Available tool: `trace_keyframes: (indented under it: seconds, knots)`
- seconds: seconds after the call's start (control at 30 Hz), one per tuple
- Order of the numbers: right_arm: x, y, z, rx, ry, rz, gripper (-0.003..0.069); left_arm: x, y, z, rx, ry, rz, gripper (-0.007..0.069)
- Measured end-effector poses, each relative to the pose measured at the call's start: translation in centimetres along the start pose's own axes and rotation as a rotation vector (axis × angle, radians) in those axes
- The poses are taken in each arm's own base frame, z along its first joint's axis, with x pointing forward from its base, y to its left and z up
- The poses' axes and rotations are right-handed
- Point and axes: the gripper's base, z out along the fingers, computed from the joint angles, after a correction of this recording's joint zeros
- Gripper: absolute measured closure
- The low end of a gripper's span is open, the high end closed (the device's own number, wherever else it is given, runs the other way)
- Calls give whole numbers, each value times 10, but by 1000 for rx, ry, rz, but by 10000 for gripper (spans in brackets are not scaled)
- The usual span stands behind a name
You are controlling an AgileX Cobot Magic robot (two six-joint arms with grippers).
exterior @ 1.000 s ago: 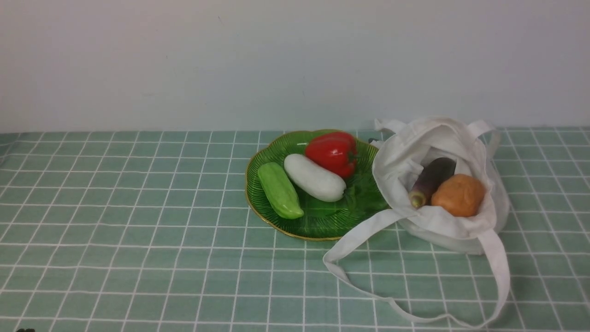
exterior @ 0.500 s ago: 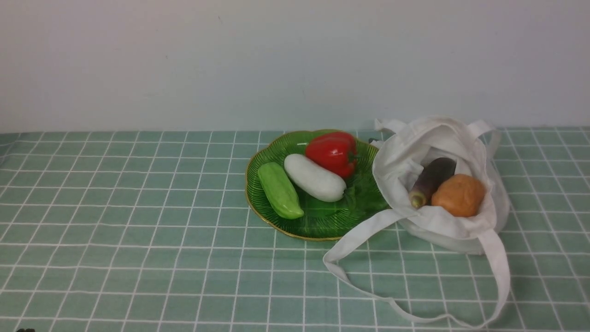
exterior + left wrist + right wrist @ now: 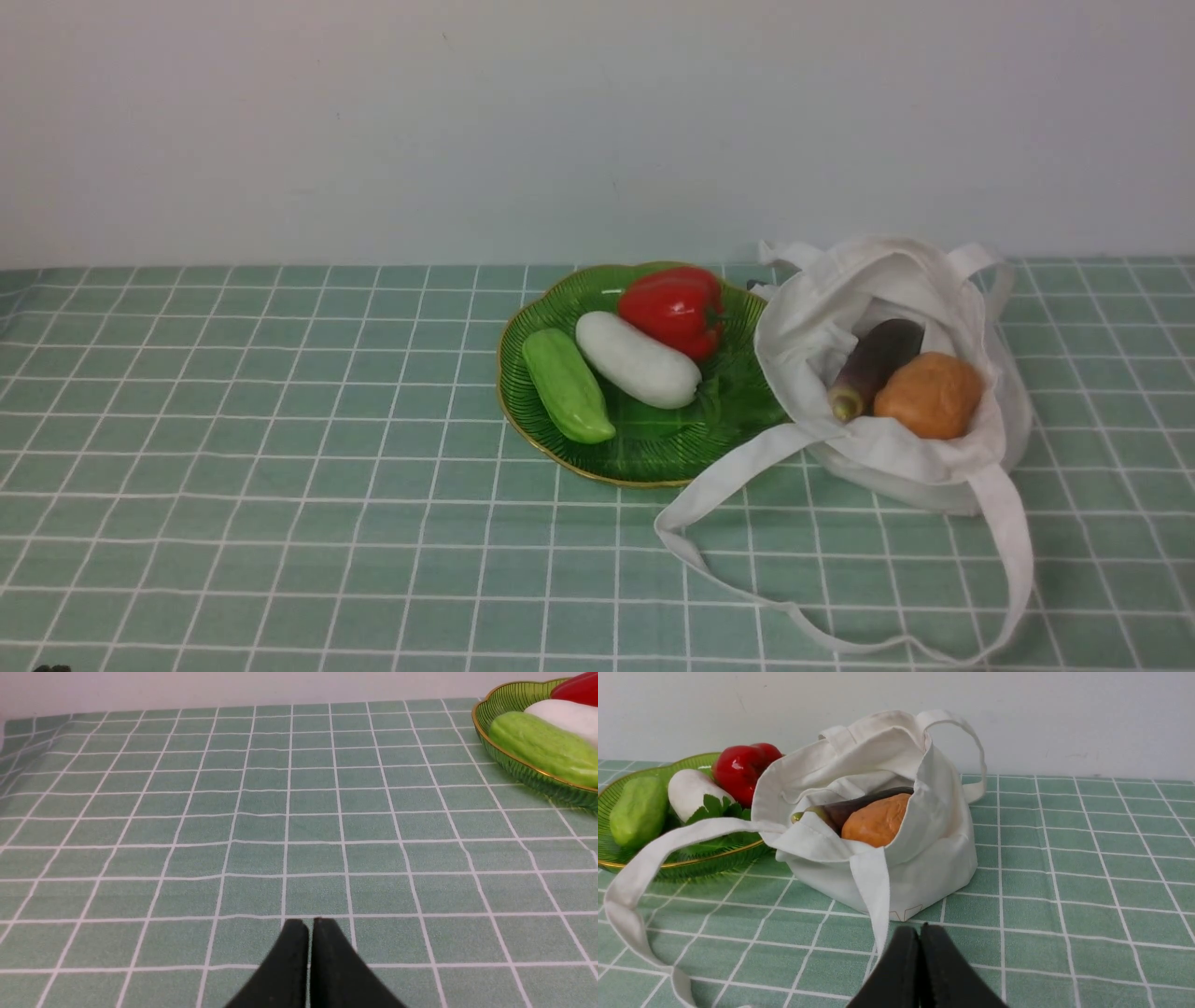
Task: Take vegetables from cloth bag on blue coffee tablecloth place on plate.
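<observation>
From here I see the white radish (image 3: 639,360) on the plate (image 3: 644,471), beside the cloth bag (image 3: 1013,401) near the counter's far edge, well beyond both my left jaws and right jaws, each pair closed together, gripping nothing.

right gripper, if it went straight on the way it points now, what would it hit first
Probably the bag, ahead of the shut fingertips; the tablecloth would come farther on, though depth is unclear.

A pale, smooth wall (image 3: 373,131) across the whole background, faintly marked by a few small scuffs
</observation>
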Motion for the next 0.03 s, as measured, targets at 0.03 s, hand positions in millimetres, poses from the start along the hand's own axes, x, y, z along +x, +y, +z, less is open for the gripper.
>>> trace_keyframes:
  seconds: [0.03]
  knots:
    - [0,0,0,0,0,0,674,0,0,0,0,0,0,632]
